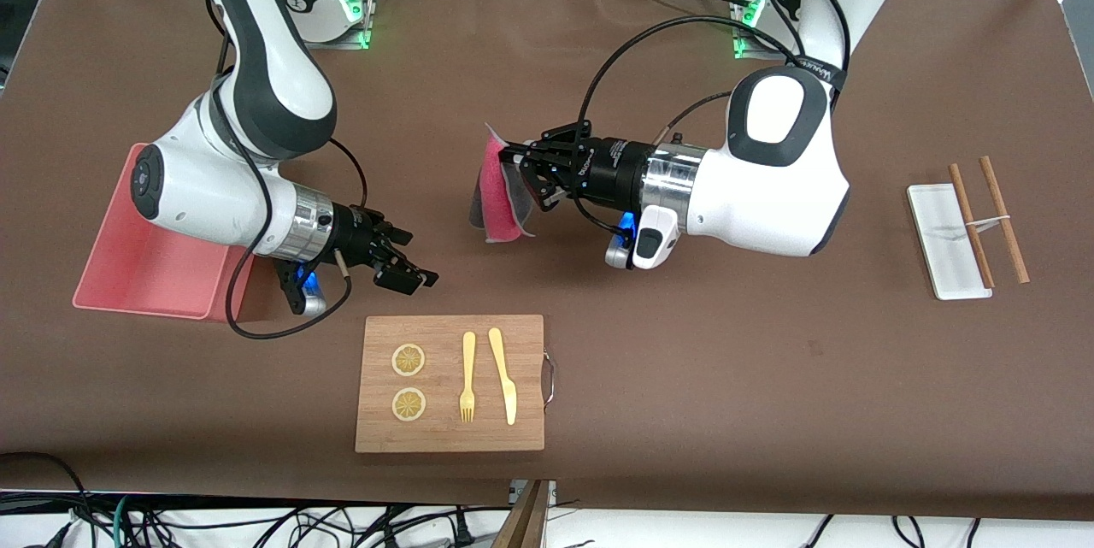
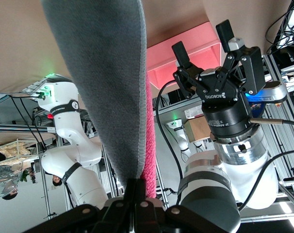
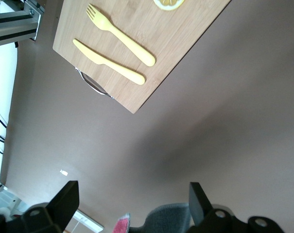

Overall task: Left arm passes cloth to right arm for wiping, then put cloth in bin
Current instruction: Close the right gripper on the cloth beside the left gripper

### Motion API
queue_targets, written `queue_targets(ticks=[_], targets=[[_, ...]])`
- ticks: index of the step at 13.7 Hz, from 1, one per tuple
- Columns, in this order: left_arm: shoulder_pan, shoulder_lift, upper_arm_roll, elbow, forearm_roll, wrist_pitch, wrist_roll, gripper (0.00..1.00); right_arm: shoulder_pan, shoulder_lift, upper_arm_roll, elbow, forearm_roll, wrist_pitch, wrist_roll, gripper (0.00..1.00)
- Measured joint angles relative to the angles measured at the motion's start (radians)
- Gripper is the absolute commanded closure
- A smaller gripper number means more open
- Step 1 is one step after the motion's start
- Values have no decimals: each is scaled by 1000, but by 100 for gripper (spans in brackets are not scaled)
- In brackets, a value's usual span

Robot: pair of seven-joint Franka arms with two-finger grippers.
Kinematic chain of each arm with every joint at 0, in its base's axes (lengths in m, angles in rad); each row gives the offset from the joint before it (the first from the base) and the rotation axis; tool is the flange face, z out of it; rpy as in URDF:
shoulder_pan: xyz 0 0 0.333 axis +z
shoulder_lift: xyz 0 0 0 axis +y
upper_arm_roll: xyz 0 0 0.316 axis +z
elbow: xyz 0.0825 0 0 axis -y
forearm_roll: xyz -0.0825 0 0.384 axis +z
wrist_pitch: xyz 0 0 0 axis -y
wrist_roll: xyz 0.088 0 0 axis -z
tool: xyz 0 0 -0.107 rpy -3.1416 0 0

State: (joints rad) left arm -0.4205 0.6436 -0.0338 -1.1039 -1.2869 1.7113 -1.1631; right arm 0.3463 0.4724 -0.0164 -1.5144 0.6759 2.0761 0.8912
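Fingers of left gripper (image 1: 518,176) pinch floppy grey-pink cloth (image 1: 501,197); right gripper (image 1: 410,262) fingers spread, empty.

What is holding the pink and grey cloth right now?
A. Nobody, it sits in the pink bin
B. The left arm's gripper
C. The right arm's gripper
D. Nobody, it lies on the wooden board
B. The left gripper is shut on the cloth, which hangs in the air over the table, while the right gripper is open and empty beside the bin.
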Motion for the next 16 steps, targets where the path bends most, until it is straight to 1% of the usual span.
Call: queue_targets(ticks=[2, 5, 7, 11, 14, 15, 16], targets=[[2, -1, 1, 0, 0, 0, -1, 100, 21, 15, 9, 0, 29, 21, 16, 0], [2, -2, 3, 0, 0, 0, -2, 100, 65, 28, 14, 1, 32, 82, 66, 0], [2, -2, 5, 0, 0, 0, -3, 100, 74, 30, 19, 3, 36, 84, 74, 0], [2, -2, 6, 0, 0, 0, -3, 100, 75, 30, 45, 4, 85, 84, 99, 0], [2, -2, 7, 0, 0, 0, -3, 100, 79, 32, 62, 4, 88, 82, 136, 0], [2, -2, 7, 0, 0, 0, -3, 100, 86, 34, 66, 4, 88, 82, 142, 2], [3, -2, 8, 0, 0, 0, -4, 100, 95, 38, 68, 4, 88, 82, 147, 18]])
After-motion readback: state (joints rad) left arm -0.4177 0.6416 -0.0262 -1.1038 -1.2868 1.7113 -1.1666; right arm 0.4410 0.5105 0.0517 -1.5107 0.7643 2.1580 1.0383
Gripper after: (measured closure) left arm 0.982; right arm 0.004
